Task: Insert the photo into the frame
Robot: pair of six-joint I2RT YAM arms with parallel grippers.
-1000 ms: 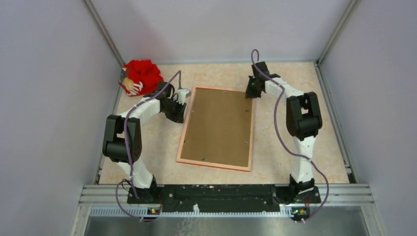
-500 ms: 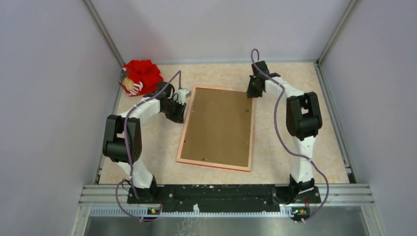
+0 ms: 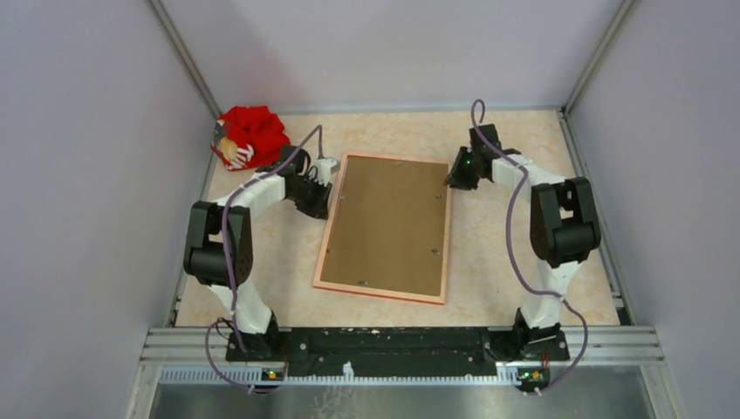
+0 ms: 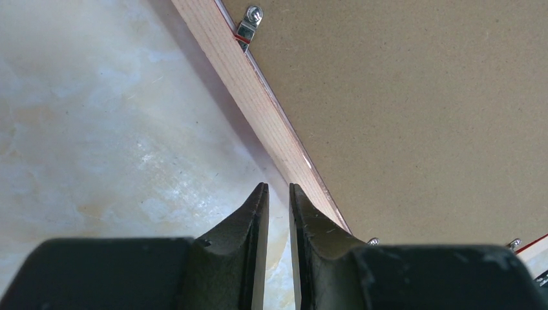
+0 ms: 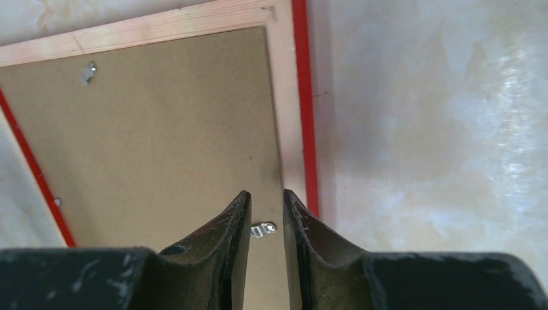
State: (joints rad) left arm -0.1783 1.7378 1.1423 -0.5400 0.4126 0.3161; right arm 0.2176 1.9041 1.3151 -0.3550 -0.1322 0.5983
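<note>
The frame point(image 3: 448, 237) lies face down mid-table, pale wood back up, thin red edge showing point(image 5: 304, 97). A brown hardboard backing panel point(image 3: 388, 225) fills it, so the photo is hidden. My left gripper point(image 3: 323, 194) sits low beside the frame's left rail point(image 4: 245, 90) about midway along it. It is open by a narrow gap point(image 4: 278, 188) with only table between the fingers. My right gripper point(image 3: 455, 179) hovers over the right rail point(image 5: 287, 116). It is narrowly open point(image 5: 266, 195) above a small metal clip point(image 5: 263, 228) and holds nothing.
A crumpled red cloth item point(image 3: 251, 135) lies at the back left corner. More metal clips point(image 4: 249, 26) sit along the backing's edges. Grey walls enclose the table on three sides. Both arm bases are at the near rail point(image 3: 393, 340).
The right gripper has slid from the frame's far right corner a little nearer and outward along the right rail, and its jaws have parted from shut. The left arm has not moved.
</note>
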